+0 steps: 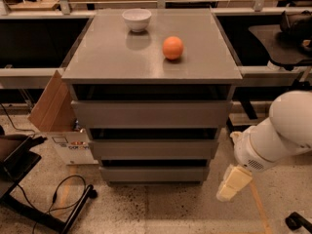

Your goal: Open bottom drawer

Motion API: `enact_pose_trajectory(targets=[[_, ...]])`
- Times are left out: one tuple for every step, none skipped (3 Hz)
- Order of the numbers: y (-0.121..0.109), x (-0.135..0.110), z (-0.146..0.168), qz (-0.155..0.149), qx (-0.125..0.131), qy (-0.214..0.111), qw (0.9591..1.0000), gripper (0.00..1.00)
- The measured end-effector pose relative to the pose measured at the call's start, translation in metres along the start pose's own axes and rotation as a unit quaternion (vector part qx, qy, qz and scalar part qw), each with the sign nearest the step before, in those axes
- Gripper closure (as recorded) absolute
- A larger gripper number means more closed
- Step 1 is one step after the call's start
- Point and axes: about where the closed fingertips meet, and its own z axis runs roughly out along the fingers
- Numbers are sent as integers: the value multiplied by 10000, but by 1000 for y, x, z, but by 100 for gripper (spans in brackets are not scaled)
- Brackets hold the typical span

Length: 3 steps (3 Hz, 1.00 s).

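Note:
The grey cabinet [151,57] stands in the middle of the camera view with three flat, handleless drawer fronts. The bottom drawer [155,173] is the lowest front, just above the floor, and sits further back than the ones above it. My white arm [278,135] comes in from the right. Its cream-coloured gripper [232,184] hangs low, just right of the bottom drawer's right end and slightly in front of it, not touching it.
A white bowl [136,19] and an orange [172,48] sit on the cabinet top. A cardboard box [53,108] leans at the cabinet's left. Cables and a black stand [63,206] lie on the floor at lower left. A black chair [287,43] is at upper right.

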Motion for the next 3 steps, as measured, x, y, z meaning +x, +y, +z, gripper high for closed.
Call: enact_pose_trajectory(targets=[[5,16,78,345,61,-157,9993,0],[-2,10,72,307,185,-225,9991,0],[0,10,72,304,167,-212,9992,0]])
